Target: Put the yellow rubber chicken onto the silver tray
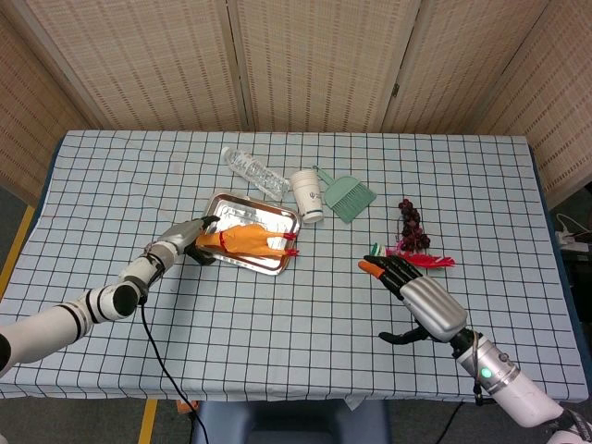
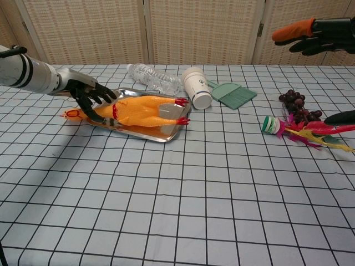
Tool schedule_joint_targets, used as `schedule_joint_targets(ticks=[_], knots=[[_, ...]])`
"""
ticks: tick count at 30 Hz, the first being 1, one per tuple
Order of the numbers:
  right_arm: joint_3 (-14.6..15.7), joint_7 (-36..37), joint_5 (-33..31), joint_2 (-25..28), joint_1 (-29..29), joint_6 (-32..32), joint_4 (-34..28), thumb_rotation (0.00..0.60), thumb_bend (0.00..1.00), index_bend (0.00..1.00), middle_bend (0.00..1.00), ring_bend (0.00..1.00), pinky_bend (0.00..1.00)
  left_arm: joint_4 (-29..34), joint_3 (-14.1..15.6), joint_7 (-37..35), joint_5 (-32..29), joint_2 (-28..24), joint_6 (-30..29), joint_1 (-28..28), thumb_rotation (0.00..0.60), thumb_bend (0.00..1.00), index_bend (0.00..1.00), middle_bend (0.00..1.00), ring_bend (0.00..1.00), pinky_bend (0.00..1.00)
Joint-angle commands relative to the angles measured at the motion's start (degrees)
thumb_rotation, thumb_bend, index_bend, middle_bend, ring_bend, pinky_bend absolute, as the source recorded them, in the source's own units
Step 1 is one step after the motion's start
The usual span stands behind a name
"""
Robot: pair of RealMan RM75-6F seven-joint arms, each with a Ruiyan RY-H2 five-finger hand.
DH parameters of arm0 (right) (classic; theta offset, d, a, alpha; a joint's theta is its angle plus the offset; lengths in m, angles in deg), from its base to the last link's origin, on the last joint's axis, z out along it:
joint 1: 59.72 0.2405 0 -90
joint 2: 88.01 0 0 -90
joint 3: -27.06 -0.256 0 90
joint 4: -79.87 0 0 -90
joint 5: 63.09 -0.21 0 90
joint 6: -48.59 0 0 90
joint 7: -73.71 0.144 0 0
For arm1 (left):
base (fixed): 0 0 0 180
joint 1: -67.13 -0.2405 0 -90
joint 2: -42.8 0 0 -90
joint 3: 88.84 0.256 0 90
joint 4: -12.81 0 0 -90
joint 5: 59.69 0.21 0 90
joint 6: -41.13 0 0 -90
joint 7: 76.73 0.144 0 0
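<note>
The yellow rubber chicken (image 1: 245, 240) (image 2: 141, 111) lies lengthwise on the silver tray (image 1: 270, 216) (image 2: 166, 136), left of the table's centre. Its head hangs over the tray's left edge. My left hand (image 1: 190, 239) (image 2: 89, 98) is at that edge and its dark fingers are open around the chicken's neck. My right hand (image 1: 412, 294) (image 2: 313, 32) hovers over the right side of the table, far from the tray. Its fingers are spread and it holds nothing.
Behind the tray lie a clear water bottle (image 1: 252, 169) (image 2: 152, 77), a tipped white cup (image 1: 308, 194) (image 2: 198, 86) and a green brush (image 1: 350, 199) (image 2: 233, 94). At the right are dark grapes (image 1: 410, 222) (image 2: 297, 105) and a feathered shuttlecock (image 1: 421, 259) (image 2: 299, 130).
</note>
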Motion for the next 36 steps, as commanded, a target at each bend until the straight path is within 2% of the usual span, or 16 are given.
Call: schedule_joint_targets(ticks=[1,4,8,11,14,19,22,25,29,36], knots=[[0.3,0.2,0.5,0.3,-0.4,0.6,-0.2,0.600,0.11,0.00,0.00,0.00,0.00,12.2,-6.4,-6.6,12.0,-5.8,-10.6,-7.8,0.600,0.31,0.00,0.00,0.00,0.00],[0.7,0.4,1.3,0.5,-1.0,1.2,-0.4,0.600,0.11,0.00,0.00,0.00,0.00,19.6,-8.5,-11.4,22.2,-9.2,-17.6,-14.9,0.600,0.31,0.00,0.00,0.00,0.00],[1.5,-0.5,2.7,0.6,-2.0,2.5,-0.5,0.600,0.11,0.00,0.00,0.00,0.00,25.7,-7.6,-18.0,35.2,-13.7,-27.4,-23.9,0.600,0.33,0.00,0.00,0.00,0.00],[2.3,-3.0,3.7,0.2,-3.3,3.9,-0.3,0.600,0.11,0.00,0.00,0.00,0.00,27.2,-4.4,-21.3,44.2,-16.2,-35.0,-29.8,0.600,0.33,0.00,0.00,0.00,0.00],[3.3,-6.4,4.6,-1.0,-5.5,6.3,0.7,0.600,0.11,0.00,0.00,0.00,0.00,26.9,-0.5,-20.5,51.1,-17.4,-43.2,-35.2,0.600,0.33,0.00,0.00,0.00,0.00],[4.3,-15.5,3.0,-5.5,-11.7,13.1,4.8,0.600,0.11,0.00,0.00,0.00,0.00,23.4,4.2,-9.8,57.4,-14.3,-60.6,-45.2,0.600,0.34,0.00,0.00,0.00,0.00],[4.3,-22.9,1.8,-9.6,-16.3,19.1,9.1,0.600,0.11,0.00,0.00,0.00,0.00,21.5,7.5,-8.0,60.9,-12.3,-67.5,-50.2,0.600,0.34,0.00,0.00,0.00,0.00],[5.2,-26.7,1.3,-12.8,-20.0,22.9,14.0,0.600,0.11,0.00,0.00,0.00,0.00,19.0,10.0,-6.0,62.5,-10.1,-71.5,-54.1,0.600,0.34,0.00,0.00,0.00,0.00],[6.0,-25.3,1.5,-15.8,-23.9,27.4,19.8,0.600,0.11,0.00,0.00,0.00,0.00,19.1,11.1,-0.4,64.2,-9.9,-73.3,-55.9,0.600,0.35,0.00,0.00,0.00,0.00],[6.2,-22.3,5.1,-14.4,-25.7,31.5,20.7,0.600,0.11,0.00,0.00,0.00,0.00,19.8,10.8,-0.4,65.0,-10.0,-73.8,-56.6,0.600,0.36,0.00,0.00,0.00,0.00]])
